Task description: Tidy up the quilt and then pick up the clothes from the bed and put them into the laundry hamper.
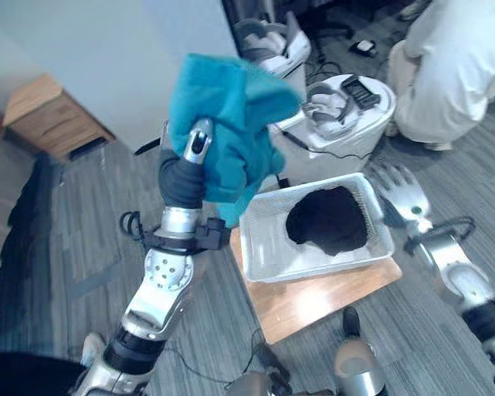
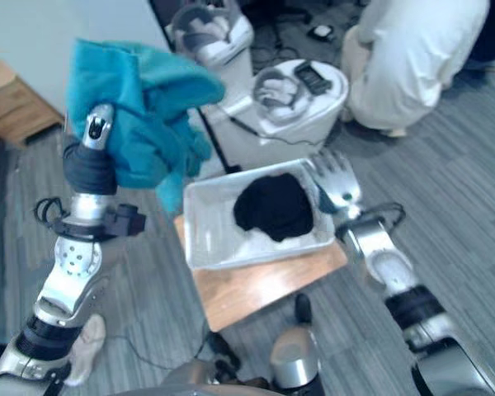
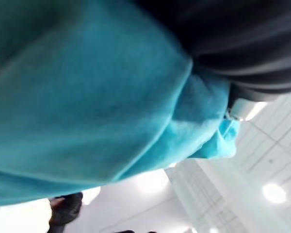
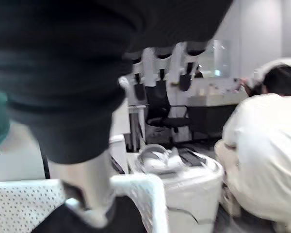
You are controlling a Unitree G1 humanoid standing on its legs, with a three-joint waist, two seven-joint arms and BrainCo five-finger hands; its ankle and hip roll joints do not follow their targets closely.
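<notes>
Above the floor left of the hamper (image 1: 264,252), the left hand (image 1: 194,153) is raised with a teal cloth (image 1: 231,124) gripped in its closed fingers. The right hand (image 2: 337,186) hangs with fingers spread at the hamper's right rim. A black garment (image 1: 326,219) lies inside. A person in white (image 1: 454,66) crouches beyond.

You've got the hamper (image 1: 264,247) on a low wooden stand (image 1: 313,301), centre, a dark garment (image 1: 326,219) inside it. Left hand (image 1: 200,140) holds a cloth (image 1: 231,124) up, left of the hamper. Right hand (image 1: 400,188) at its right rim. Person (image 1: 445,66) crouched far right; wooden cabinet (image 1: 49,115) far left.
</notes>
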